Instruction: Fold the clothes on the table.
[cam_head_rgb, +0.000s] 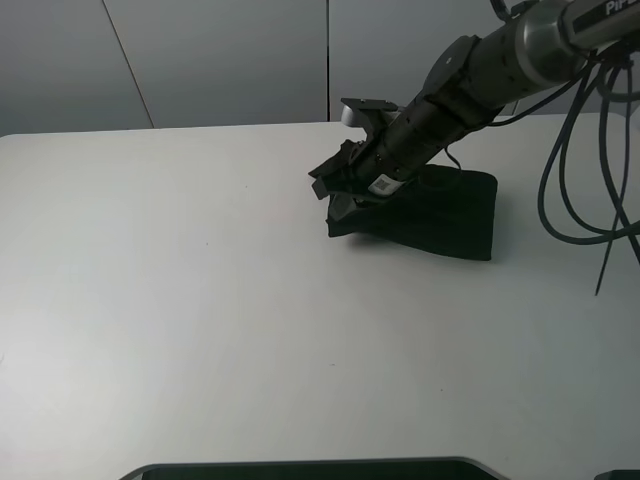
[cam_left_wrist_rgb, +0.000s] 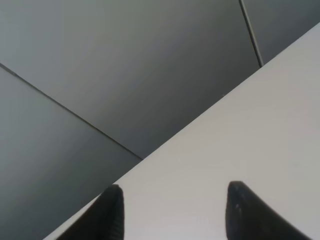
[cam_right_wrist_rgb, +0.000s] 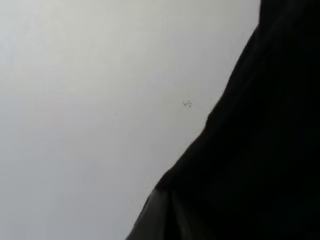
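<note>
**At the shirt's edge: right arm low on the bundle**

Under the right gripper (cam_head_rgb: 335, 188), clothes (cam_head_rgb: 440, 215) already a compact dark bundle on the table (cam_head_rgb: 200, 320), stretching away behind the fingertips. Jaw opening: none, wrist view filled by black cloth; contact with the fabric likely, to press or tug the fold flat. Left gripper (cam_left_wrist_rgb: 172, 210) parted, holding nothing, only bare tabletop ahead; probably parked clear.

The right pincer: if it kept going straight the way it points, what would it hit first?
Probably the folded black T-shirt at its near-left edge, where the right pincer already seems to touch it, then the white table beneath.
</note>
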